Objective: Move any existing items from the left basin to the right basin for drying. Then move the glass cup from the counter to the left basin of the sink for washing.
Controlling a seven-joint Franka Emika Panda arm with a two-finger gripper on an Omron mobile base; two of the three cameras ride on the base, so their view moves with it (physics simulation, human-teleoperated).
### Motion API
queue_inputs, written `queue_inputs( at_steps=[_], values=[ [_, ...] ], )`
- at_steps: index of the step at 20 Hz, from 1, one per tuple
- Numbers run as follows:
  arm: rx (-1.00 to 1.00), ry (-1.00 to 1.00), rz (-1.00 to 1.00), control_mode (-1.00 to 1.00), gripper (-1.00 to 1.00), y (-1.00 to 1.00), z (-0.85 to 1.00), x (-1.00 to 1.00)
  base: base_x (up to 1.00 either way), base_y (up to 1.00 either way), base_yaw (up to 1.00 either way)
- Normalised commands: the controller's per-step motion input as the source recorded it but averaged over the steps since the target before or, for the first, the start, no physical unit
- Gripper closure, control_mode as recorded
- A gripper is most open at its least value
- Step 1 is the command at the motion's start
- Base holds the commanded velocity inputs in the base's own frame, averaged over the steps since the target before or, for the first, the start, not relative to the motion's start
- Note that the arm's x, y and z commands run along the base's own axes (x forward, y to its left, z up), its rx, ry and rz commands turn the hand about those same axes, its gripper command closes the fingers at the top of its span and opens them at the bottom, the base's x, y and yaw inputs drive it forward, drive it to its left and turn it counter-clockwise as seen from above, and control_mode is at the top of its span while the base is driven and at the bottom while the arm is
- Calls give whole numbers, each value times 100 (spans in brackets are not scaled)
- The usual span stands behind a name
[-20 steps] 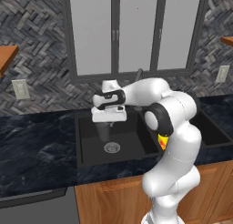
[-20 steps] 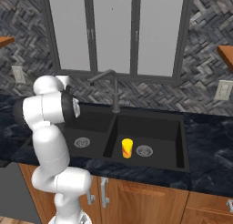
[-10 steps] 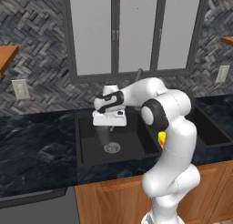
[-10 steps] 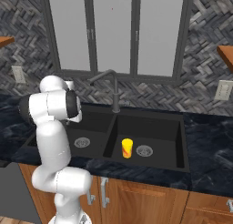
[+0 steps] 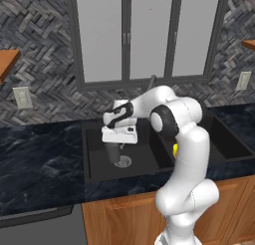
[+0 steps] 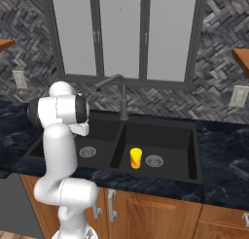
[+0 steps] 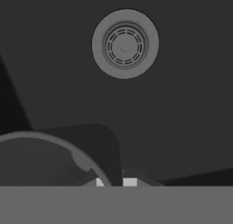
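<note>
The two-finger gripper (image 5: pixel 115 148) holds the small grey translucent glass cup (image 5: pixel 114 153) above the deep matte black left basin (image 5: pixel 97 164), near its round silver drain (image 7: pixel 125 43).

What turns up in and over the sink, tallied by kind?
Yellow cup: 1
Glass cup, held in the pincer: 1
Silver drains: 2
Faucet: 1
Total: 5
</note>
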Motion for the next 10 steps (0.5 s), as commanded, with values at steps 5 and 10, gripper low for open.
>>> queue_inputs(
  at_steps=[5,10],
  values=[
    [0,2,-5,-100,100,0,-34,9,0,0,0],
    [-3,1,-6,-100,100,0,-34,14,0,0,0]
  ],
)
